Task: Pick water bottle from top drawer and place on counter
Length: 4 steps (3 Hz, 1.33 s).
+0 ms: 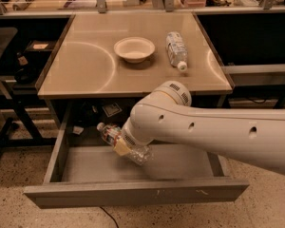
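The water bottle (109, 132), small, clear and crinkled with a dark label band near its neck, lies tilted above the floor of the open top drawer (133, 192), cap pointing up and left. My gripper (125, 147) is inside the drawer, shut around the bottle's middle, a yellowish finger pad (120, 148) showing against it. My white arm reaches in from the right and hides the back right of the drawer. The beige counter (85, 72) is directly above the drawer.
A white bowl (134, 49) and a second bottle with a white cap (176, 50) lie on the counter's far half. Small items sit at the back of the drawer (111, 109). Dark shelving stands on both sides. The floor is speckled.
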Each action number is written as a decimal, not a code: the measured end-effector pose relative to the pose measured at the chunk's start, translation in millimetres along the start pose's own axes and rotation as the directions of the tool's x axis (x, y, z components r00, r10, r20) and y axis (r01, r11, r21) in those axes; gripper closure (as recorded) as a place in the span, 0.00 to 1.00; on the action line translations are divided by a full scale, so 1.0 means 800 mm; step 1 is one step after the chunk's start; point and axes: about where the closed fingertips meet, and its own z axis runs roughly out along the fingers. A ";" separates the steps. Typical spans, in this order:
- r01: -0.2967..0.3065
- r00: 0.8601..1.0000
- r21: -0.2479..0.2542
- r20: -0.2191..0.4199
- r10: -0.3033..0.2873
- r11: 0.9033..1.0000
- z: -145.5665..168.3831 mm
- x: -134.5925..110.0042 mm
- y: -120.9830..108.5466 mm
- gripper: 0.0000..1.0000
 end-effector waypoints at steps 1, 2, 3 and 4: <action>0.010 1.000 0.001 -0.010 -0.010 1.000 -0.023 -0.017 -0.003 1.00; 0.025 1.000 0.004 -0.016 -0.025 1.000 -0.046 -0.032 -0.003 1.00; 0.068 0.998 0.018 -0.001 -0.068 0.998 -0.094 -0.065 0.001 1.00; 0.069 0.998 0.019 -0.001 -0.069 0.997 -0.095 -0.065 0.001 1.00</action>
